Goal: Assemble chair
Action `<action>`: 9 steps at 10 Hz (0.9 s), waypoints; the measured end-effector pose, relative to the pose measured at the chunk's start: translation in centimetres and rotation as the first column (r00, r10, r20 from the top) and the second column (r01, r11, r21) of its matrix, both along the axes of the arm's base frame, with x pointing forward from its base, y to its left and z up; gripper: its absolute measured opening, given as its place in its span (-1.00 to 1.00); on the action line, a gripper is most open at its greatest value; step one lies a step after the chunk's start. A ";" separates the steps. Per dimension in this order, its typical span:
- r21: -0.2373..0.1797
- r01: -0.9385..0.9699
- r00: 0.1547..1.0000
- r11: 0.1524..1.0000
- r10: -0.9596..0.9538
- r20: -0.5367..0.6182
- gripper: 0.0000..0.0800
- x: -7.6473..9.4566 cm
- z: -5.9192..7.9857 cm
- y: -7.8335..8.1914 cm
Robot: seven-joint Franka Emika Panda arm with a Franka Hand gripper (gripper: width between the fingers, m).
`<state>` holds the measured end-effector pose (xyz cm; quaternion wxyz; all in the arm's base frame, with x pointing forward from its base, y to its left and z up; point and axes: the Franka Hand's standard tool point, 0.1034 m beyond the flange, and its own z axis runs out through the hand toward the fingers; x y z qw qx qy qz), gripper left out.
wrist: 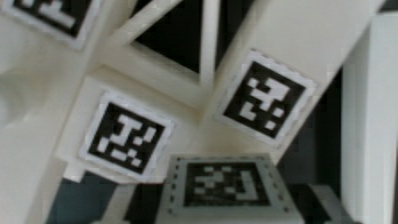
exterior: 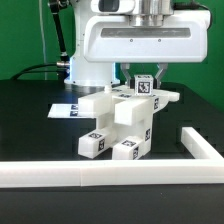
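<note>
Exterior view alone shows the tool [exterior: 147, 78] straddling the white blocky plastic chair [exterior: 120, 125], grip indeterminate; wrist view shows four black-and-white square tags [wrist: 263, 100].

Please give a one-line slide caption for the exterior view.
Franka gripper above tagged white chair parts on a black table, white border rail in front.

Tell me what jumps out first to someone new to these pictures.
The white, half-built chair sits mid-scene, dotted with black-and-white tags that fill the wrist view. The tool straddles its top tagged part; whether it grips is unclear. A white border rail frames the near edge.
</note>
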<state>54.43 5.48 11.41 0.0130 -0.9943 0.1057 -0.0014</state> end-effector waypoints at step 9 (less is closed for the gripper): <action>0.000 0.571 0.821 0.821 -0.571 -0.017 -0.32 0.0 0.0 0.2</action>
